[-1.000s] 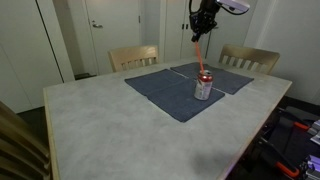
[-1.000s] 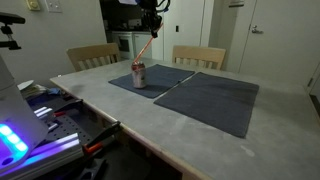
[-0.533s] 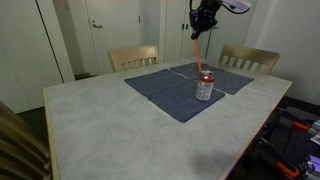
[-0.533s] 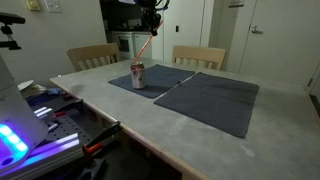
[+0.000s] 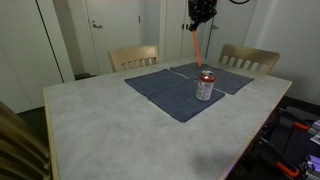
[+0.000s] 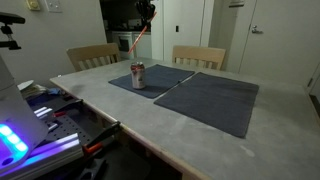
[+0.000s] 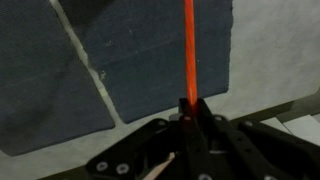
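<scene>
Wrist view cuts off the red stick beyond the gripper.

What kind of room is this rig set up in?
Probably a dining or break room: a large pale table with three wooden chairs at it, dark placemats with a soda can on one, plain white doors behind. The gripper is shut on a red straw.

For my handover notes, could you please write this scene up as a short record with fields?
tool: shut on the straw, raised high above the table
straw: orange, hangs tilted from the tool, lower end apart from the can
can: upright on the placemats
placemats: two, dark, side by side
chairs: three, wooden, two at the table's far edge
</scene>
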Robot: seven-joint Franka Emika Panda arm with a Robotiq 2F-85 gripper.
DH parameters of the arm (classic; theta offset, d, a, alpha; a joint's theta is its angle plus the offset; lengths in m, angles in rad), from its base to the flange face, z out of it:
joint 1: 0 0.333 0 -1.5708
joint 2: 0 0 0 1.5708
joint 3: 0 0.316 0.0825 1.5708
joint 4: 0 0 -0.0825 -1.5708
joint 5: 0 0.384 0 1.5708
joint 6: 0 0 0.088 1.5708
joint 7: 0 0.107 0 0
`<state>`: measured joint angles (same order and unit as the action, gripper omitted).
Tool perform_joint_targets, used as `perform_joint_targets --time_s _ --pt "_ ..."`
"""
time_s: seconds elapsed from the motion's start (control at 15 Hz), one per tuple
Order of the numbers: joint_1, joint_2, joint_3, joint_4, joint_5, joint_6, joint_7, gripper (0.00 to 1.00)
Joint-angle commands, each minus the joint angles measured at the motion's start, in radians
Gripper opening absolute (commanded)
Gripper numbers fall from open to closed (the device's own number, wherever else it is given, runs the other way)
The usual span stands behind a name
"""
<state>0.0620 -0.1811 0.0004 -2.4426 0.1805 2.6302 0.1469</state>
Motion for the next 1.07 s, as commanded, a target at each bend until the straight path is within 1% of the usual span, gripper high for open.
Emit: perform_joint_targets --time_s 0.0,0.2,0.53,0.8,1.0 --pt "0.048 0.031 0.010 0.046 0.092 -0.133 -0.116 0.02" --pt "0.069 0.084 0.035 0.079 0.077 -0.209 -0.145 0.02" --pt "0.071 0.240 0.077 0.165 0.023 -0.237 -0.162 0.02" --pt "0.077 0.388 0.090 0.261 -0.105 -0.215 -0.110 0.02" --pt "0.089 0.494 0.089 0.361 -0.192 -0.242 -0.092 0.02"
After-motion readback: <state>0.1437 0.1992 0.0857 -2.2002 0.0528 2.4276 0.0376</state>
